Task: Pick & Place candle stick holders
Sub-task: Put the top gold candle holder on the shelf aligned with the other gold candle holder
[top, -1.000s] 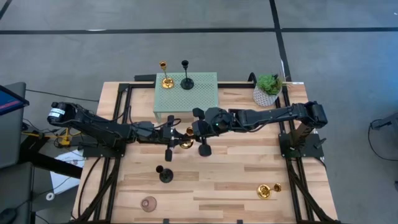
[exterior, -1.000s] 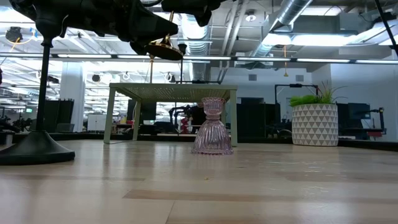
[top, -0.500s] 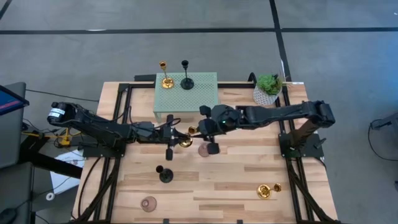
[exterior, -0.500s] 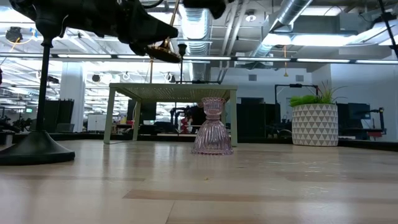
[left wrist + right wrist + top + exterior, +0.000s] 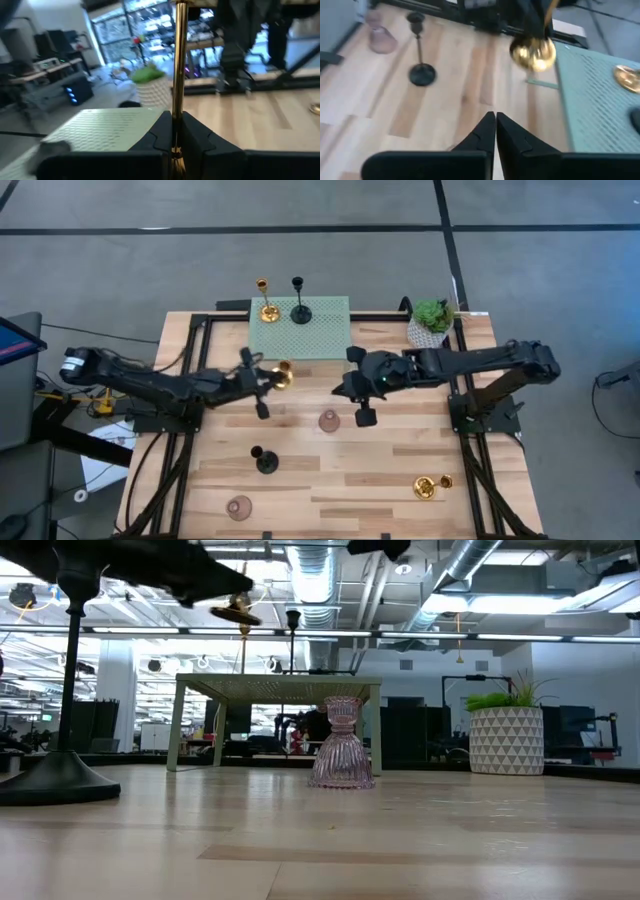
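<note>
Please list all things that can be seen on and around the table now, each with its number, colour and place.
gold candle stick holders: three, gold; one upright on the green stand, one held in the air by the left gripper, one standing at the table's near right.
black candle stick holders: two, black; one on the stand, one on the near left wood.
glass candle stick holders: two, pinkish; one mid table, one near left edge.
green stand: one, pale green, far middle.
potted plant: one, green in white pot, far right.
left gripper: shut on a gold holder's stem.
right gripper: shut, empty, right of centre.
</note>
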Available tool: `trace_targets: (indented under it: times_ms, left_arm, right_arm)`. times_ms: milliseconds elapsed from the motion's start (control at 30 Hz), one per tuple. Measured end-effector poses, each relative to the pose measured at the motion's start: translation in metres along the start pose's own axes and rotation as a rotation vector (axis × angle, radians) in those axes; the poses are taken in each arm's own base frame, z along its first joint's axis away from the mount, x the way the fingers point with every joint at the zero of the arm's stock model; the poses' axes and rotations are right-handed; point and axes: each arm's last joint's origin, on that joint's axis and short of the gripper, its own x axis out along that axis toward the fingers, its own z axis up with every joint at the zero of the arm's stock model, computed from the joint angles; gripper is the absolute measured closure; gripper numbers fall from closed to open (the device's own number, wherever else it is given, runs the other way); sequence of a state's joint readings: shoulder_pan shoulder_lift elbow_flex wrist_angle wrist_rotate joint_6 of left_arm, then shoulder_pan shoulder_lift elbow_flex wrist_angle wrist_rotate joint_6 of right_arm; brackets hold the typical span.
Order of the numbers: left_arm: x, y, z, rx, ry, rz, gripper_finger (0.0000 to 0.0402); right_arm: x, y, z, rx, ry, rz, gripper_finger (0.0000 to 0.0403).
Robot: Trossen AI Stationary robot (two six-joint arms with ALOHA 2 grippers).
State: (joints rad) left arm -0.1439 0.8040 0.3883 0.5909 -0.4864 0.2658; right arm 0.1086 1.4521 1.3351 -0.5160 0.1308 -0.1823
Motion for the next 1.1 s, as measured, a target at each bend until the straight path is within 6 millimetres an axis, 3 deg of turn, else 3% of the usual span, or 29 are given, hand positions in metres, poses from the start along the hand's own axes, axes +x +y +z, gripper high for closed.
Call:
trace_targets:
  times_ms: [200, 367, 800, 1100]
  left_arm:
    - [-0.028, 0.025, -0.008, -0.004, -0.072, 0.118, 0.0386]
    - [-0.036, 0.041, -0.019, 0.001, -0.077, 0.234, 0.0386]
    - [-0.021, 0.074, -0.041, -0.067, -0.052, 0.323, 0.0386]
    - [-0.007, 0.091, -0.057, -0.112, -0.03, 0.361, 0.0386]
  right_arm:
    - [-0.004, 0.006, -0.011, 0.023, -0.044, -0.058, 0.0402]
    - [-0.003, 0.008, -0.02, 0.044, -0.12, -0.081, 0.0402]
    - [0.019, 0.028, -0.054, 0.077, -0.149, -0.15, 0.0403]
    - [0.019, 0.042, -0.056, 0.072, -0.189, -0.174, 0.0403]
